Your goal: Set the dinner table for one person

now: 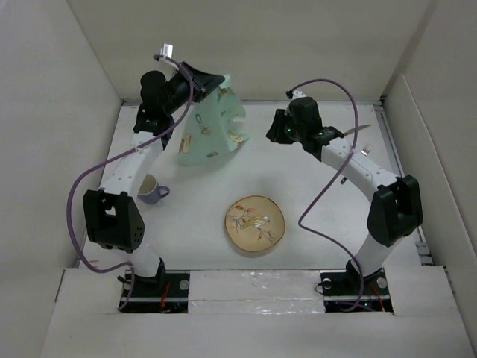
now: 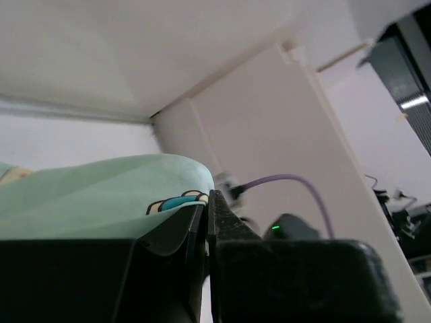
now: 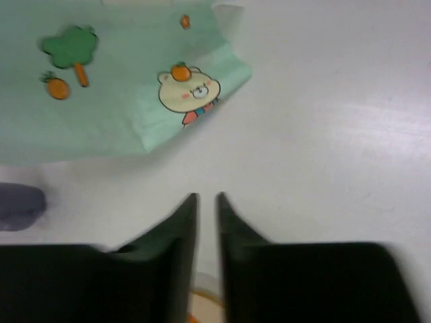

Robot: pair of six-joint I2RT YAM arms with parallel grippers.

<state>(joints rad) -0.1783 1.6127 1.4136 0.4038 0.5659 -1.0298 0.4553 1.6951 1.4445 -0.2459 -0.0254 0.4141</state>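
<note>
The dinner table (image 1: 313,201) is a white tabletop with white walls. A mint-green cartoon-print cloth mat (image 1: 209,130) hangs crumpled above its far left part, lifted by one corner. My left gripper (image 1: 214,80) is shut on that corner; in the left wrist view the cloth (image 2: 101,195) runs into the closed left gripper (image 2: 208,195). My right gripper (image 1: 277,133) hovers just right of the hanging mat. Seen from the right wrist, the right gripper (image 3: 205,196) stands slightly open with nothing between its fingers, and the mat (image 3: 121,87) lies ahead of it.
A round plate with a bird print (image 1: 256,223) lies on the table's near middle. A lilac mug (image 1: 153,189) stands by the left arm. Thin metal cutlery (image 1: 358,131) lies near the right wall. Purple cables loop from both arms.
</note>
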